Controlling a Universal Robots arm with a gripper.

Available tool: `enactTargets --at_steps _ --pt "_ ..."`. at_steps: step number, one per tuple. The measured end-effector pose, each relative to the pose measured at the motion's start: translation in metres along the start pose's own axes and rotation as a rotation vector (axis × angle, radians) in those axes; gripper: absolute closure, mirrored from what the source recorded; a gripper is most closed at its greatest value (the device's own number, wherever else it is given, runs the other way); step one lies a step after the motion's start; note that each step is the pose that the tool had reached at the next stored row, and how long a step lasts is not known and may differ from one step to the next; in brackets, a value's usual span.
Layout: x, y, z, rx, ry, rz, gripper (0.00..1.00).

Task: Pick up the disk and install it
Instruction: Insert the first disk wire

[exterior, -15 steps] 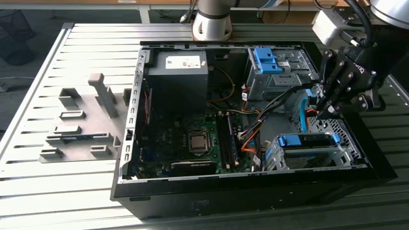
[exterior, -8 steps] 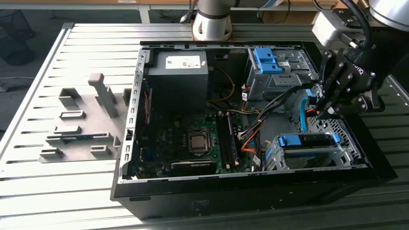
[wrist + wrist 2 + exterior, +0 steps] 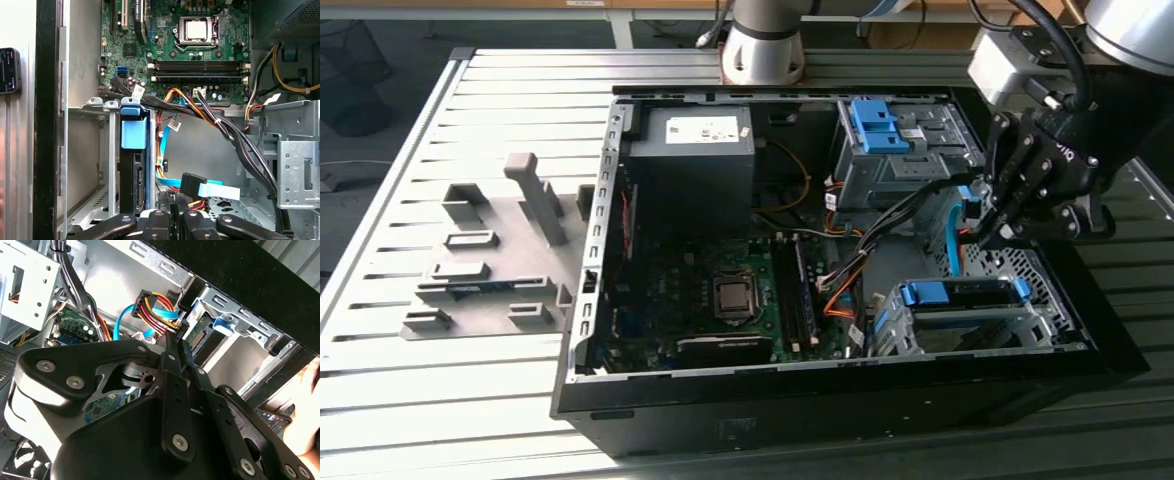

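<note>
The black tool [image 3: 994, 235] hangs inside the open computer case [image 3: 720, 420]; I cannot tell its grip. The silver, blue-framed disk [image 3: 134, 165] sits in the metal cage [image 3: 974, 325] just beside it; seat it squarely, clear of cables.

Arm base: a silver column [image 3: 762, 40] stands upright at the far edge of the exterior view.
Forearm and wrist: a grey link enters from the exterior view's upper right and bends down into a black wrist block [image 3: 1067, 160].
Claw: the claw [image 3: 991, 232] points downward and tilts slightly toward the exterior view's left.
Fingers: the black linkage bars [image 3: 172, 390] run close together toward the tips; they look nearly closed, though the tips are hard to make out.
</note>
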State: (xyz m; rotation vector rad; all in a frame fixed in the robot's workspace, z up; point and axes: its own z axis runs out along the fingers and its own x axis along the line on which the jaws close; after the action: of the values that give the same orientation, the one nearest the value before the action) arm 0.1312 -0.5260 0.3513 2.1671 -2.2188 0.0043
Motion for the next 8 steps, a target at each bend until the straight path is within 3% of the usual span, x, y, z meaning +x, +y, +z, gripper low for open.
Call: enactTargets --at_steps 8 --pt "0.0036 0.0066 0.0003 0.0105 -0.0001 0.000 0.84"
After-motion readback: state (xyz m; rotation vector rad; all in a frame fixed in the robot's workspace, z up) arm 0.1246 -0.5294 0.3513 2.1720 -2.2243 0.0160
